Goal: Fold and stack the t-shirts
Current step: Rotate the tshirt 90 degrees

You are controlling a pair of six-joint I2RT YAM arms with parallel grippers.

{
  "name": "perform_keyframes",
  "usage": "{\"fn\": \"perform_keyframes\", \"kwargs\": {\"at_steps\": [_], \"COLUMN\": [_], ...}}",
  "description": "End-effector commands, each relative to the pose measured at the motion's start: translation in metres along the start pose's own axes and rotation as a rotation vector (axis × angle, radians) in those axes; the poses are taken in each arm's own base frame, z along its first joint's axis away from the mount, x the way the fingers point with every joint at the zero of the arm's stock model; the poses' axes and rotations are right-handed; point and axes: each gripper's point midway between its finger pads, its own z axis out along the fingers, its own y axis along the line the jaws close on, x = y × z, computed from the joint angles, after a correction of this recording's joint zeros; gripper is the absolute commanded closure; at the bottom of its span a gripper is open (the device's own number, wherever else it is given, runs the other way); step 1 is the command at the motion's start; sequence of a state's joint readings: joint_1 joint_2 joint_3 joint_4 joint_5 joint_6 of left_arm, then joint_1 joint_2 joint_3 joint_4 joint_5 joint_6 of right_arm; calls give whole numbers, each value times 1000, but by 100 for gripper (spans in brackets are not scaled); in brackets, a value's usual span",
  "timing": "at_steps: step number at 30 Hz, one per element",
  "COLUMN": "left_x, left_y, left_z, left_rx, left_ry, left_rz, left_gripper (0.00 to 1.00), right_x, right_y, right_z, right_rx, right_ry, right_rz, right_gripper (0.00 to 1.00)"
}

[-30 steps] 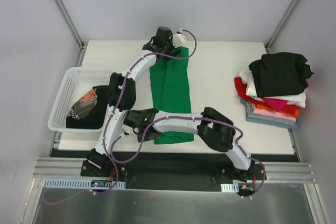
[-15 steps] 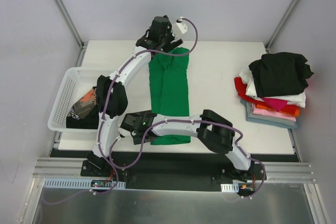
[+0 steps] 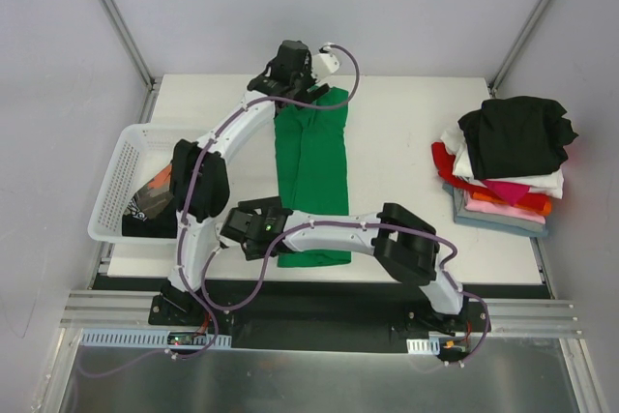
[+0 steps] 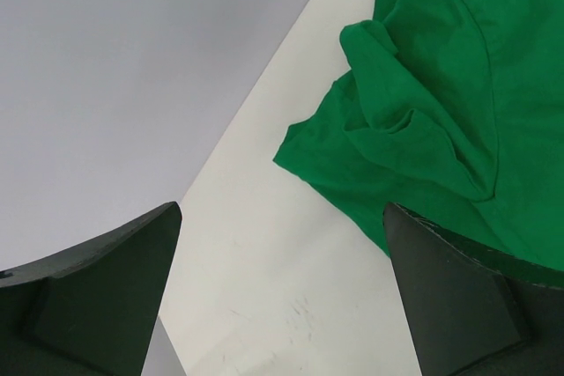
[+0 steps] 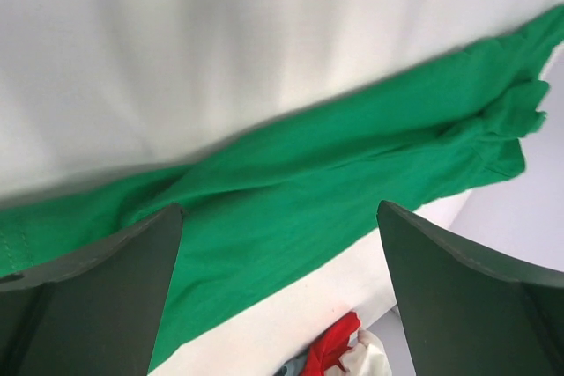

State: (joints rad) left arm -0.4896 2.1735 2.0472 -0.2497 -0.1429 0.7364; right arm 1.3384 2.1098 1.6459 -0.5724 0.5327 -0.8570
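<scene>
T-shirts lay in three places on the table: the green t-shirt in the middle as a long narrow strip, a pile at the right, a black one in the basket. The left gripper at the strip's far end and the right gripper at its near end stood wide open, empty, probably placed to halve it.

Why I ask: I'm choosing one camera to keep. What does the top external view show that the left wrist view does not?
Only top external: the white basket holding a black printed shirt, and the shirt stack at the right.
Only left wrist: close-up wrinkles at the green t-shirt's far end, framed by the open left pincer.
Both: the green t-shirt lying on the white table.
</scene>
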Motion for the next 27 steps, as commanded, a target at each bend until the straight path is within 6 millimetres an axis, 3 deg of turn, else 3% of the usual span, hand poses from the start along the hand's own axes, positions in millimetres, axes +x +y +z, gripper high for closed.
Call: {"fn": "perform_keyframes", "kwargs": {"at_steps": [1, 7, 9, 10, 11, 12, 13, 14, 17, 21, 27], "left_x": [-34, 2, 30, 36, 61, 74, 83, 110, 144, 165, 171], "left_y": [54, 48, 35, 34, 11, 0, -7, -32, -64, -80, -85], "left_z": [-69, -88, -88, -96, -94, -96, -104, -104, -113, -118, -117], "left_rx": [-140, -145, -123, -126, -82, -61, -48, -1, 62, 79, 80], "left_ry": [-78, 3, 65, 76, 138, 165, 176, 234, 297, 348, 368], "left_rz": [-54, -82, -87, -90, -78, -75, -78, -83, -95, -110, -125], "left_gripper": [1, 1, 1, 1, 1, 1, 1, 1, 1, 1, 1], "right_x": [-15, 15, 27, 40, 48, 67, 73, 81, 101, 110, 105], "right_y": [-44, -27, -25, -7, -1, 7, 20, 26, 45, 60, 65], "right_z": [-52, -67, -70, -72, -72, -71, -70, -68, -62, -56, -55], "right_rx": [139, 85, 37, -62, -108, -160, -238, -266, -362, -403, -413], "right_ry": [-101, -80, -50, -20, -7, 16, -1, 2, 7, 22, 6], "right_rz": [99, 93, 106, 72, 70, 91, 108, 126, 162, 169, 190], "right_gripper": [4, 3, 3, 3, 3, 3, 3, 3, 3, 3, 2]}}
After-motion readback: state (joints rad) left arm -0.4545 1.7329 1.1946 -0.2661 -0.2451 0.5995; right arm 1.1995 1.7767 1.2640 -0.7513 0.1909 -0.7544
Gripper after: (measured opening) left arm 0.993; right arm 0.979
